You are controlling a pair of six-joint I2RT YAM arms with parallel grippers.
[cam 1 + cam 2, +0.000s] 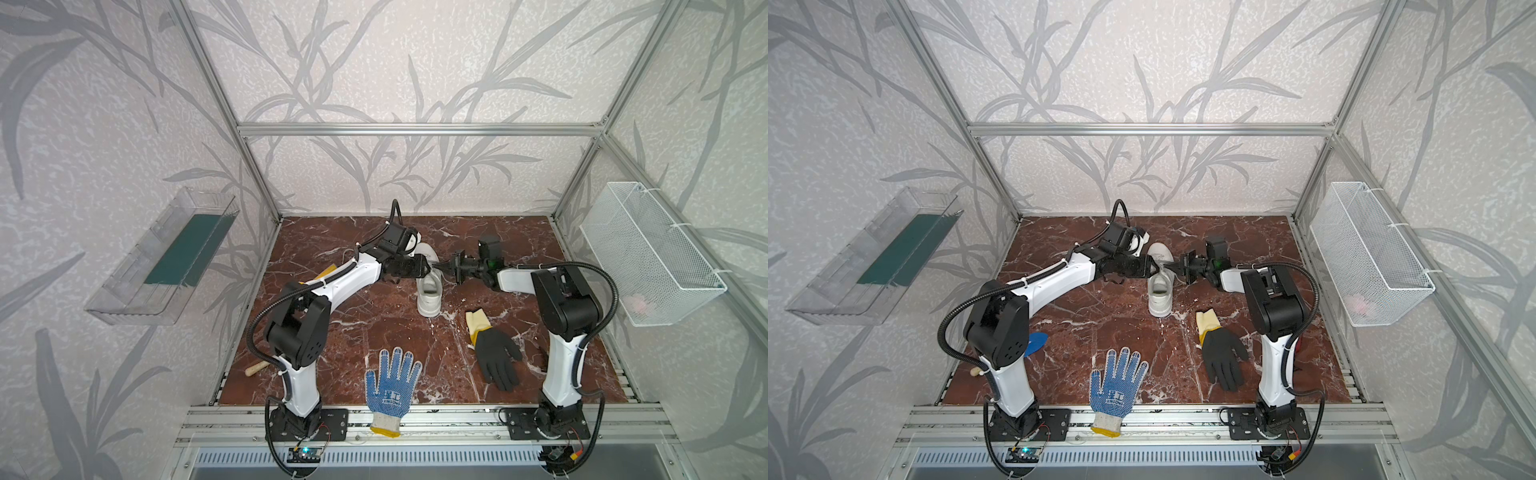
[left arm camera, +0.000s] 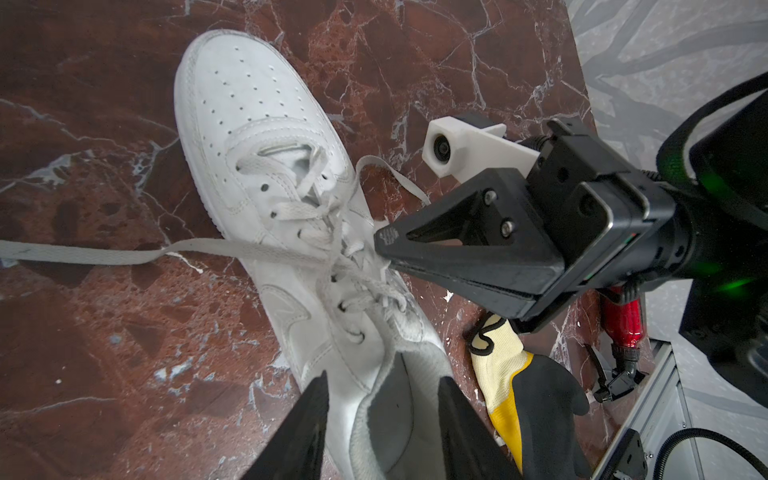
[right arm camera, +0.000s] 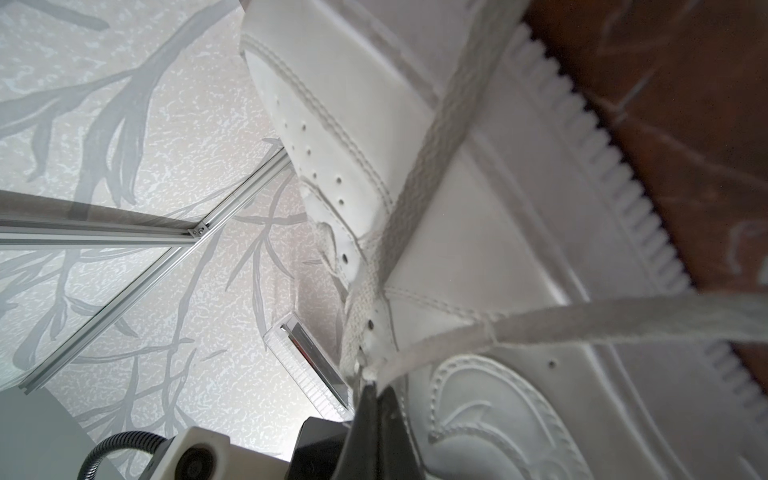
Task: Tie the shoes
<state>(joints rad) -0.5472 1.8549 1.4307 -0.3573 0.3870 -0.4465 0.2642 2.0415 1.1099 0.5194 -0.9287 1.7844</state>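
Note:
A single white sneaker [image 1: 430, 295] [image 1: 1160, 297] lies on the marble table, toe toward the back wall, with its white laces loose. My left gripper [image 1: 429, 268] [image 2: 384, 415] is open above the shoe. Its two black fingers [image 2: 305, 428] stand apart on either side of the heel opening and clamp nothing. My right gripper [image 1: 441, 267] [image 3: 374, 386] reaches in from the right and is shut on a lace at the top eyelets [image 2: 380, 243]. One lace end [image 2: 83, 251] stretches away across the marble. Another runs past the shoe's side [image 3: 582, 324].
A blue-dotted white glove [image 1: 392, 386] lies at the front edge and a black glove with a yellow cuff [image 1: 494, 357] right of the shoe. A wire basket [image 1: 652, 253] hangs on the right wall and a clear tray [image 1: 166, 257] on the left. A wooden handle [image 1: 257, 368] lies near the left arm's base.

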